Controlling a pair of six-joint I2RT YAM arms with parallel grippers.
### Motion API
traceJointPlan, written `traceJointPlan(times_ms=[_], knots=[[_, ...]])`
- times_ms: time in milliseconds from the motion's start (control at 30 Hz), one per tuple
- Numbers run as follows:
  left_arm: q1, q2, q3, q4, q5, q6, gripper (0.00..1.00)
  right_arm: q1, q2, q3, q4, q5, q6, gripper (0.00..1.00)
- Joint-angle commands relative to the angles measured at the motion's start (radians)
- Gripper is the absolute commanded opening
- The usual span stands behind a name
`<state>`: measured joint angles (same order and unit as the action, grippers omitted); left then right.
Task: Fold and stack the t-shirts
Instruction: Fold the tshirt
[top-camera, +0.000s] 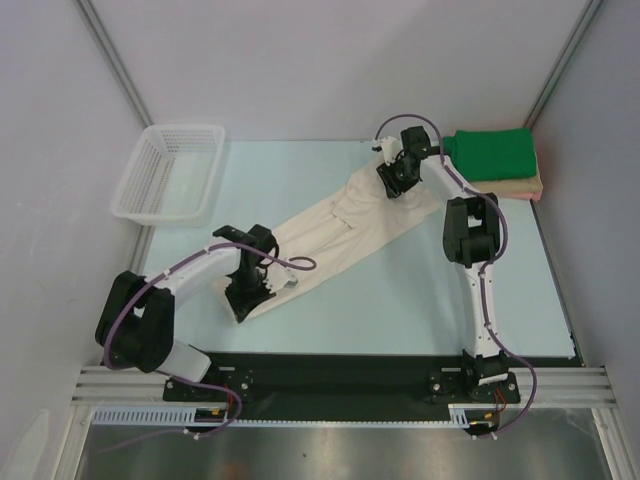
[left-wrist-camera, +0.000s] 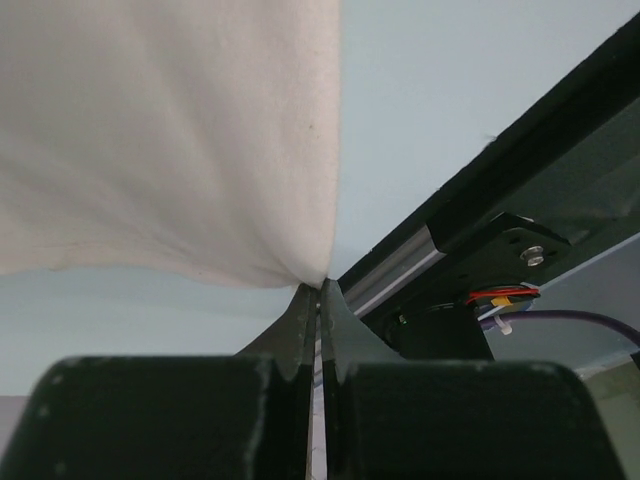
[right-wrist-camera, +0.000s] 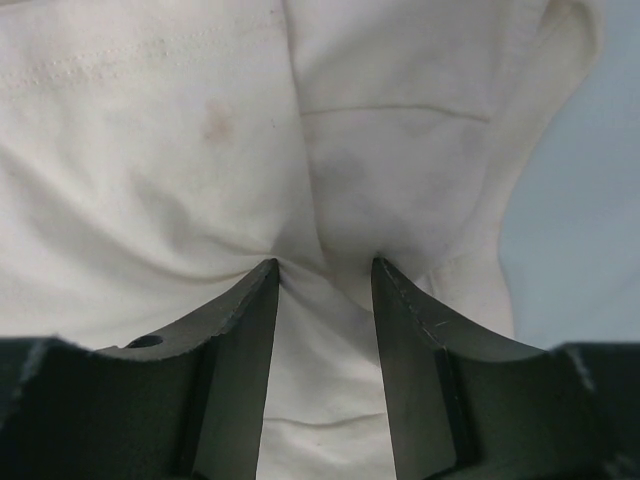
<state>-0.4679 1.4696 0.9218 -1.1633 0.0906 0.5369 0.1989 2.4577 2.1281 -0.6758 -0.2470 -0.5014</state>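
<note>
Pale blue worktop (top-camera: 400, 310), white walls (top-camera: 300, 60). Cream-white t-shirt (top-camera: 340, 235) stretched from 7 to 1 o'clock; green t-shirt (top-camera: 490, 152) at 2, covering most of peach-tan t-shirt (top-camera: 518, 188); lattice basket (top-camera: 170, 170) at 10. Shown only by wrist views: left end effector (left-wrist-camera: 320, 287) pressed together, pinching the cream edge; right end effector (right-wrist-camera: 325, 270) spread, tips denting cloth.

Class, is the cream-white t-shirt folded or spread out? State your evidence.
Not folded: the cream-white t-shirt lies as a long, wrinkled diagonal strip, near end pinched in the left gripper, far end under the right gripper.
</note>
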Motion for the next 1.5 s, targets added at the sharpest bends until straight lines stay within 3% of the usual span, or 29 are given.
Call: traceJointPlan(times_ms=[0,300,400,600,1000,1300,1467], knots=[[-0.035,-0.037,0.029,-0.056,0.038,-0.018,0.00,0.037,0.113,0.061,0.058,0.049,-0.020,0.48],[-0.193,0.058,0.127,-0.059,0.107,-0.055,0.00,0.066,0.276,0.329,0.136,0.068,-0.009,0.54],[-0.335,0.113,0.192,-0.050,0.136,-0.067,0.00,0.085,0.323,0.414,0.177,0.086,-0.023,0.56],[-0.503,0.317,0.348,-0.016,0.256,-0.092,0.00,0.112,0.380,0.504,0.292,0.078,-0.016,0.62],[-0.656,0.609,0.712,-0.053,0.337,-0.112,0.00,0.112,0.400,0.501,0.499,0.032,-0.011,0.69],[-0.732,0.756,0.935,-0.070,0.345,-0.127,0.01,0.088,0.328,0.477,0.472,0.032,0.082,0.75],[-0.782,0.770,1.051,-0.062,0.295,-0.146,0.27,0.066,0.118,0.389,0.466,0.093,0.086,0.81]])
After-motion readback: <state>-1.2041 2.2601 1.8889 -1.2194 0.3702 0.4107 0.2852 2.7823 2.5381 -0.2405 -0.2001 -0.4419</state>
